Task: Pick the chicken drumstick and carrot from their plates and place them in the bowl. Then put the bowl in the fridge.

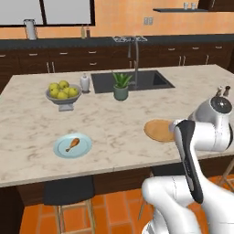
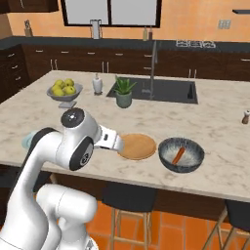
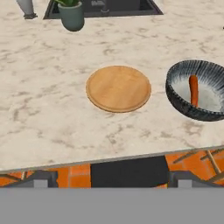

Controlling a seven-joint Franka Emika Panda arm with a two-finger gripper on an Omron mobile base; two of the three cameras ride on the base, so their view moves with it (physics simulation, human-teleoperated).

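Note:
The chicken drumstick (image 1: 72,144) lies on the light blue plate (image 1: 61,151) near the island's front edge on the left. The tan wooden plate (image 1: 157,130) (image 2: 138,146) (image 3: 118,89) is bare. To its right stands the dark patterned bowl (image 2: 167,158) (image 3: 175,98) with the orange carrot (image 2: 178,155) (image 3: 194,90) lying inside it. My gripper (image 3: 113,179) hangs open above the counter's front edge, just short of the wooden plate, and nothing is between its fingers. The fridge is out of view.
A grey footed bowl of yellow-green fruit (image 1: 63,93), a white bottle (image 1: 84,83) and a potted plant (image 1: 121,86) stand by the sink (image 1: 132,81). Two small shakers (image 1: 222,90) are at the right. A dark stool (image 1: 68,192) sits under the counter edge.

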